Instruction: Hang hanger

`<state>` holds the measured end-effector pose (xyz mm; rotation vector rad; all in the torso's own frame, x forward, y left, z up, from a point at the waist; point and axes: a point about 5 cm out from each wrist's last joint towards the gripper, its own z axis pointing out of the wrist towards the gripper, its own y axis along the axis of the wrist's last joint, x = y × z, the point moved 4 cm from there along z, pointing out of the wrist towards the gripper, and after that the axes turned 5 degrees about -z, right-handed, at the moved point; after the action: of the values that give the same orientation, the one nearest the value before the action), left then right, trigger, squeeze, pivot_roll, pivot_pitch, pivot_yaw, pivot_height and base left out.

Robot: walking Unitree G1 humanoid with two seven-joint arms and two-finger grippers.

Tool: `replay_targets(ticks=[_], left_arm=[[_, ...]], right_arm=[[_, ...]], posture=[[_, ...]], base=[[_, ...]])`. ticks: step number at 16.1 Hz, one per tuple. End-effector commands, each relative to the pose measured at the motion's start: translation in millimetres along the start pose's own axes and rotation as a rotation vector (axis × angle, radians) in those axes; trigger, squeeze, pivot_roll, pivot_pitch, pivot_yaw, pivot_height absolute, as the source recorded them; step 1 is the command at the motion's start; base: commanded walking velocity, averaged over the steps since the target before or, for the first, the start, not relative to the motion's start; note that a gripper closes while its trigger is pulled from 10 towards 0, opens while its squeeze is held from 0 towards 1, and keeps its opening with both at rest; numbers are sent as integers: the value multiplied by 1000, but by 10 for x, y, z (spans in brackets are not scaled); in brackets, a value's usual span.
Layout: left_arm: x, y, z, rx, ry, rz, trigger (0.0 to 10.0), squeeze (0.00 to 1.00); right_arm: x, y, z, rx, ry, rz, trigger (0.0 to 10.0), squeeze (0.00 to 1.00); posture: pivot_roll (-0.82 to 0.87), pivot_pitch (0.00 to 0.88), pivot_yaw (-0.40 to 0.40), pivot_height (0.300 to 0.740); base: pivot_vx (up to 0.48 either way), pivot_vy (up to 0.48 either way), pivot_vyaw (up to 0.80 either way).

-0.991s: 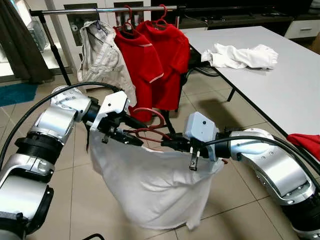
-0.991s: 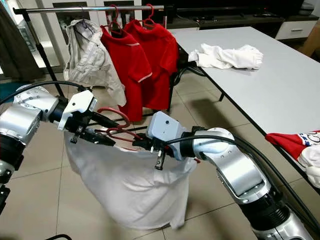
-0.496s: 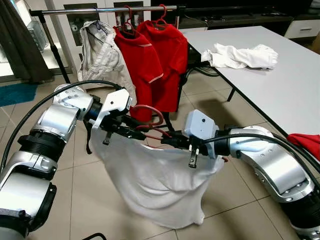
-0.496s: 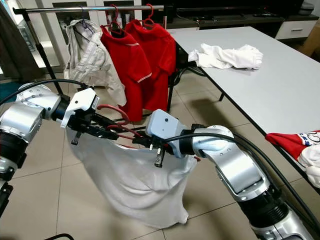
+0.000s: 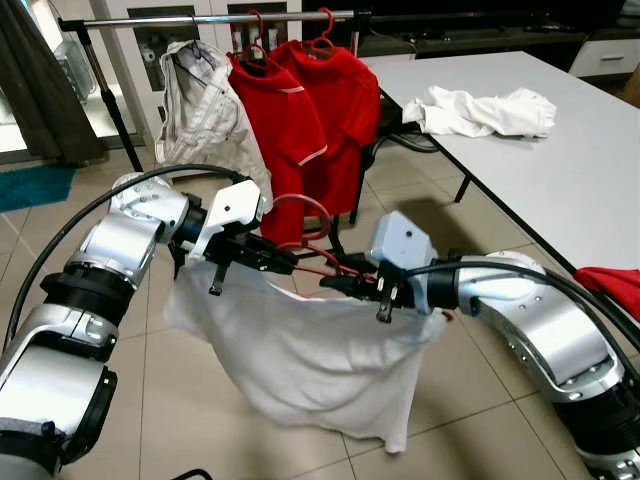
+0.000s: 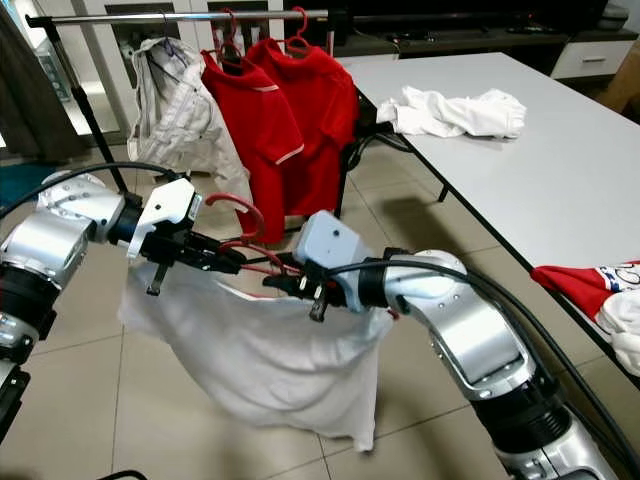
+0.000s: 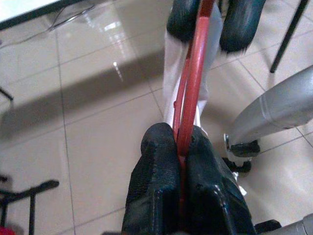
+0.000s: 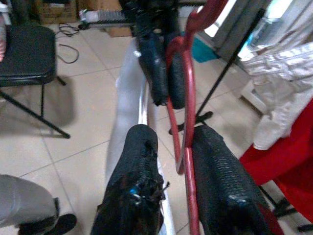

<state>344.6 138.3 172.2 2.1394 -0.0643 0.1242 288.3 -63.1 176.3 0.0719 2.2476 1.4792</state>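
A red hanger (image 7: 192, 98) with a white garment (image 5: 300, 360) draped from it is held low in front of me, between both arms. My left gripper (image 5: 290, 266) is shut on the hanger near its hook, and in the left wrist view the pads (image 7: 161, 166) pinch the red bar. My right gripper (image 5: 336, 287) faces it from the right. Its fingertips (image 8: 215, 161) closely flank the same bar, with white cloth alongside. The clothes rail (image 5: 210, 19) runs across the back, above and beyond the hanger.
Two red shirts (image 5: 300, 120) and a pale shirt (image 5: 205, 120) hang on the rail. A white table (image 5: 560, 170) on the right carries white clothes (image 5: 480, 110) and a red cloth (image 5: 615, 285). A dark curtain (image 5: 40, 90) hangs at the left, and the floor is tiled.
Both grippers have kept the hanger at about the same height. The white garment has swayed a little, with its hem about as high off the floor as before.
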Motion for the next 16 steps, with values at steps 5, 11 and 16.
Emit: replay_targets(ticks=[5,11,16], left_arm=[[71,-55,-155,-43,127,-47,0,0],[183,-171,-144,-62,346,-69,0,0],[137,-156,-42,-96,389,-79,0,0]], right_arm=[[-115,-3,-162,-15,-81,21,10000,1000],[-555,-264,-455,74,-582,276,10000,0],[-300,-339,-154,79,-576,492,10000,0]], posture=[[-127,0,15,740],[-132,0,16,740],[-126,0,13,740]], base=[[0,0,0],[0,0,0],[0,0,0]])
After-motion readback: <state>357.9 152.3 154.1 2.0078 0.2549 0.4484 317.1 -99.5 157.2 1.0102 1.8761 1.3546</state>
